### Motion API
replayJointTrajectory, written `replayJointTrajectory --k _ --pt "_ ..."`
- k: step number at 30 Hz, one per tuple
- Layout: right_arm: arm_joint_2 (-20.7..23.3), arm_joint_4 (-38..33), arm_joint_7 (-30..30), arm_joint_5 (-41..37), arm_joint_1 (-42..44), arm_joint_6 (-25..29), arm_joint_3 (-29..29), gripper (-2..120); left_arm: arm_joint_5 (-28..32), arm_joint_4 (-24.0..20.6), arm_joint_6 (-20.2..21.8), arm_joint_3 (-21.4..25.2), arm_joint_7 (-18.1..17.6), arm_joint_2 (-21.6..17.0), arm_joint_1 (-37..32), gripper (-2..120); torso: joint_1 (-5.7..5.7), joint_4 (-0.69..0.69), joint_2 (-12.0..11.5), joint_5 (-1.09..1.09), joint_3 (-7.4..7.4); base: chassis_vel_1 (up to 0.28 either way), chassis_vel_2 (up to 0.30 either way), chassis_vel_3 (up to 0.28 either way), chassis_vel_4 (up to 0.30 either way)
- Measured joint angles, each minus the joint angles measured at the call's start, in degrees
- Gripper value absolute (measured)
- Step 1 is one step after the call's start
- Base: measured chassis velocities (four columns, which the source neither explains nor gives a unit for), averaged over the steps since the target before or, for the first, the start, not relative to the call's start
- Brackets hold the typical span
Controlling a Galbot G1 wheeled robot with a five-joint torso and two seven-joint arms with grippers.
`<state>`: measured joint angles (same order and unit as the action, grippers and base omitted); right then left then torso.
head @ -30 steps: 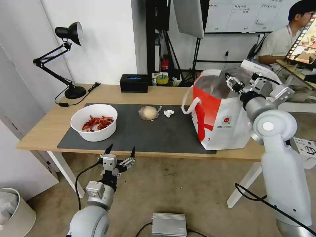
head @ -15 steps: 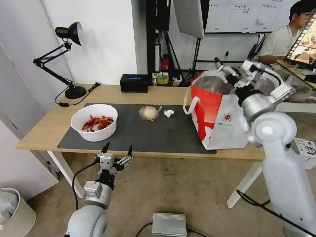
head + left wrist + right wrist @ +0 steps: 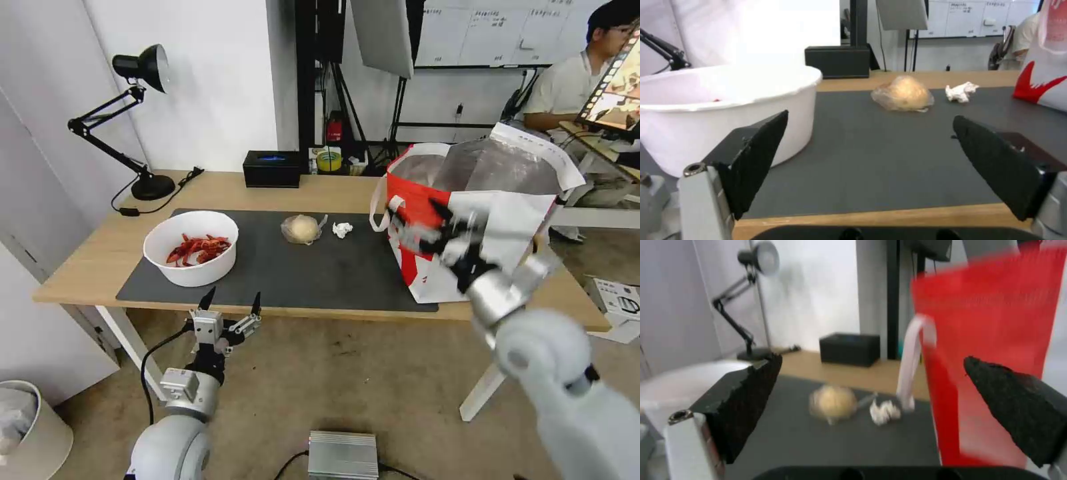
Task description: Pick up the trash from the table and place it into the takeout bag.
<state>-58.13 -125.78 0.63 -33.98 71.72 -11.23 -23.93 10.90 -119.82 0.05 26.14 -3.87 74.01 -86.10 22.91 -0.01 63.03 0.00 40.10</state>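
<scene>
Since the earlier frame, right gripper has dropped from the takeout bag mouth to its front, fingers wide, empty. Left gripper waits spread below the table edge. Beyond: bowl, bagged lump, tissue. Approach low; avoid the handles.

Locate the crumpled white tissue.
The crumpled white tissue lies on the dark grey mat, between the bagged beige lump and the takeout bag.

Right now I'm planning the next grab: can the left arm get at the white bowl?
Probably yes. The left gripper hangs open just off the table's near edge, in front of the bowl, and nothing stands between them; the bowl's wall sits just beyond its fingers.
</scene>
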Motion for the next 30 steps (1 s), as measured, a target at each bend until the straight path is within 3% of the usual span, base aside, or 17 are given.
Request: replayJointTrajectory --k 8,11,23,30 --pt "-3.4 1.06 -1.53 8.27 6.8 4.97 3.64 100 -0.02 1.84 -1.22 0.65 0.87 -0.89 -0.76 100 0.0 0.01 0.0 -0.01 0.0 0.0 0.0 0.0 0.0" --pt "-4.6 2.57 -1.59 10.65 10.12 8.56 5.13 100 0.8 2.1 -1.42 1.4 3.01 -1.62 -2.38 100 0.0 0.0 0.0 -0.01 0.0 0.0 0.0 0.0 0.0" --pt "-7.35 7.72 -1.8 14.83 16.01 17.74 8.36 100 1.53 2.61 -2.99 3.71 8.77 -2.86 -5.26 100 0.0 0.01 0.0 -0.01 0.0 0.0 0.0 0.0 0.0" --pt "-7.86 9.37 -1.65 15.19 17.03 20.15 8.67 100 1.89 3.66 -4.03 3.87 10.23 -2.94 -5.22 100 0.0 0.01 0.0 0.0 0.0 0.0 0.0 0.0 0.0"
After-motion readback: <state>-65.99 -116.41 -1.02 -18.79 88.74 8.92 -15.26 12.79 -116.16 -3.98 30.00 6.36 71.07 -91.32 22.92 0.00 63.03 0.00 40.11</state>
